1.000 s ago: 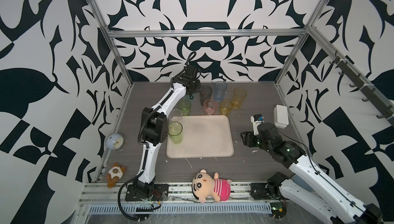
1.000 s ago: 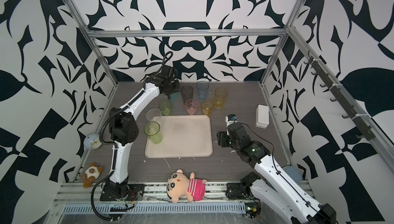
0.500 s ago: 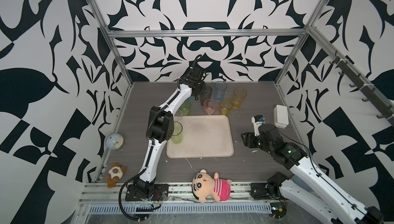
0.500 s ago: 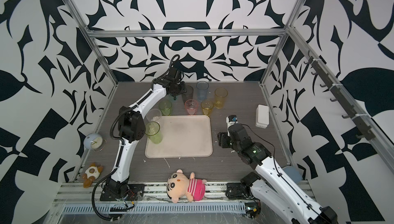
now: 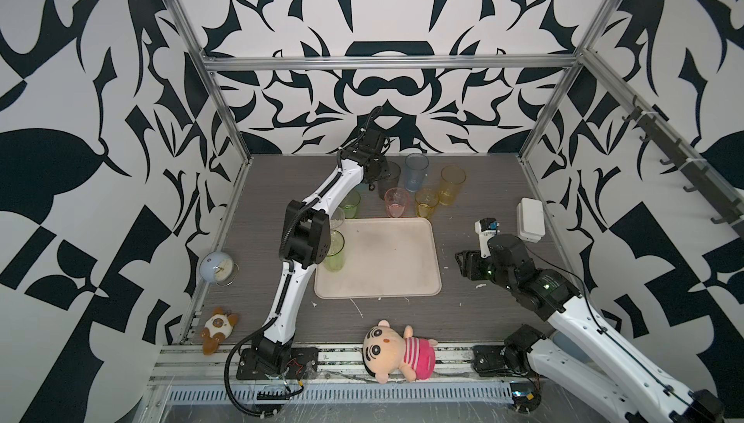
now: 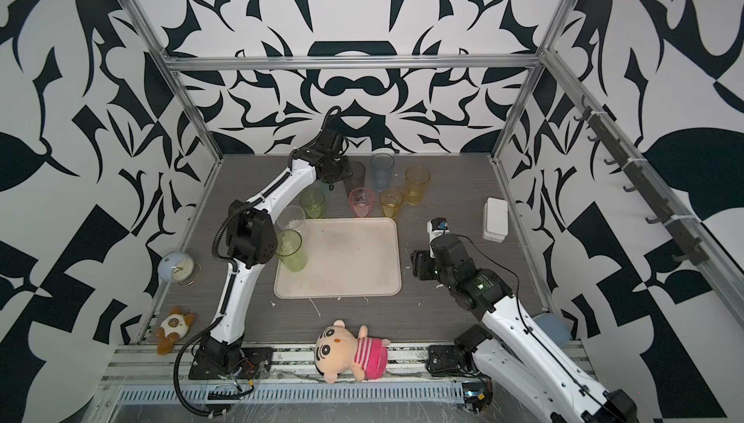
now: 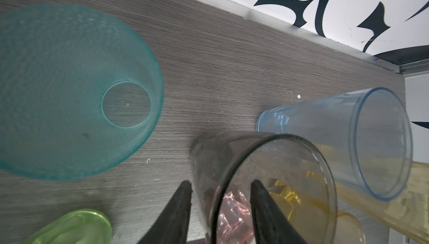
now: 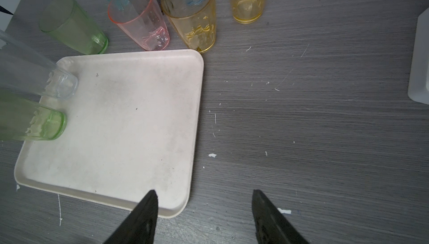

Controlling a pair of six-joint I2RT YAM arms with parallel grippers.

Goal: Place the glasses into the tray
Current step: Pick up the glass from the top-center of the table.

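Doll, clock, small plush and white box lie around.

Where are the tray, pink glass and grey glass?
tray [image 5: 382,264], a top view, bare floor
pink glass [image 5: 396,203], a top view, side wall
grey glass [image 7: 206,161], left wrist view, side wall

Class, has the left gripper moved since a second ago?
Yes: the left gripper has shifted toward the blue tumbler and now straddles the smoke grey tumbler rim.

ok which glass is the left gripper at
The smoke grey tall glass, back row: the left gripper straddles its rim, one finger inside, one outside.
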